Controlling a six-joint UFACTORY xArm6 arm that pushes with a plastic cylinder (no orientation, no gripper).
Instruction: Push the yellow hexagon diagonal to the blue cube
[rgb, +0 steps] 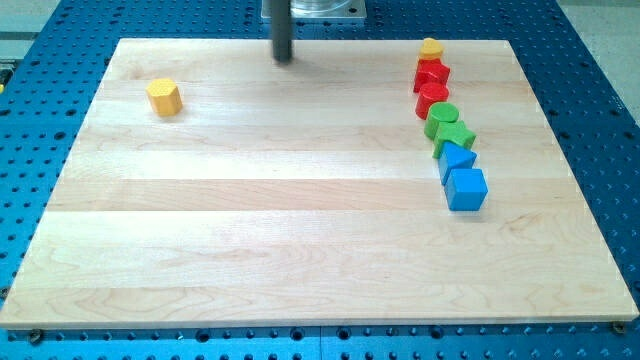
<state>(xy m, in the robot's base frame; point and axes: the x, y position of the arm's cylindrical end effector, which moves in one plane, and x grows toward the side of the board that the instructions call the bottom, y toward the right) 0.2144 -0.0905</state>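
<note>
The yellow hexagon (164, 97) lies alone near the board's upper left. The blue cube (466, 189) sits at the view's right, at the bottom end of a line of blocks. My tip (284, 58) stands near the board's top edge, right of the yellow hexagon and well apart from it, and far to the upper left of the blue cube. It touches no block.
A line of blocks runs up from the blue cube: another blue block (457, 159), two green blocks (454, 136) (441, 116), two red blocks (432, 97) (432, 74) and a small yellow block (431, 47). The wooden board (300, 250) lies on a blue perforated table (40, 100).
</note>
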